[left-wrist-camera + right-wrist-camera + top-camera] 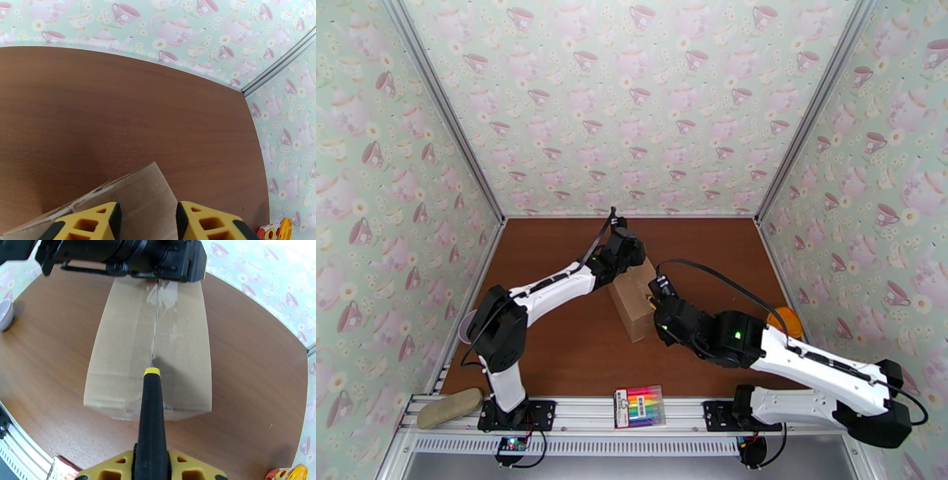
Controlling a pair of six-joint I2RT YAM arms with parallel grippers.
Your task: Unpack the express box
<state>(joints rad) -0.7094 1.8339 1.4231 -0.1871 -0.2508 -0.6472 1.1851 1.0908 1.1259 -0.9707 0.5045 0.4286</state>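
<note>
The express box (634,309) is a tan cardboard carton lying in the middle of the table, its taped top seam facing up (118,358). My left gripper (626,256) rests on the box's far end; in its wrist view the yellow fingers (148,221) stand apart with the cardboard (146,193) between and under them. My right gripper (659,303) is shut (152,465) on a black-handled cutter (151,413) with a yellow collar. The cutter's tip meets the seam about midway along the box top. A thin slit runs along the seam from there toward the left gripper.
A rainbow marker pack (640,406) lies on the front rail. An orange-and-yellow object (788,320) sits at the right table edge. A pale bowl (4,313) is at the left edge, and a tan flat object (449,406) lies on the rail's left end.
</note>
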